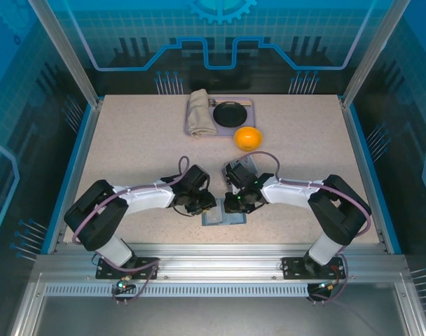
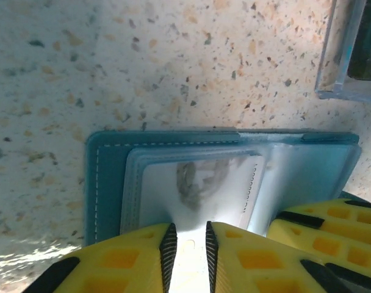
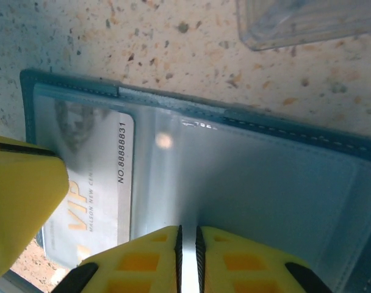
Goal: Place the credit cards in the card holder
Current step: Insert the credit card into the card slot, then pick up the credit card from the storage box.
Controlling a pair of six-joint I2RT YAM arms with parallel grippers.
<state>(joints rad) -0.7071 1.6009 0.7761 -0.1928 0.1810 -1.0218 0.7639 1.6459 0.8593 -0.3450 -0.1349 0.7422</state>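
Note:
The card holder (image 1: 223, 218) lies open on the table near the front edge, slate-blue with clear inner pockets (image 2: 106, 183) (image 3: 295, 183). A pale credit card (image 2: 198, 183) marked VIP (image 3: 94, 177) sits partly inside its left pocket. My left gripper (image 1: 202, 205) (image 2: 187, 244) is partly open over that card's near edge, and one of its yellow fingers (image 3: 21, 201) covers the card's corner. My right gripper (image 1: 235, 204) (image 3: 187, 256) is partly open over the thin clear sleeve of the card holder's other half. Its fingers (image 2: 326, 232) stand close beside the left ones.
A clear plastic case (image 2: 350, 61) (image 3: 307, 21) lies just beyond the wallet. Farther back sit an orange (image 1: 248, 138) bowl, a tray (image 1: 249, 105) holding a black dish (image 1: 230, 113), and a folded cloth (image 1: 197, 112). Glass walls close in the table.

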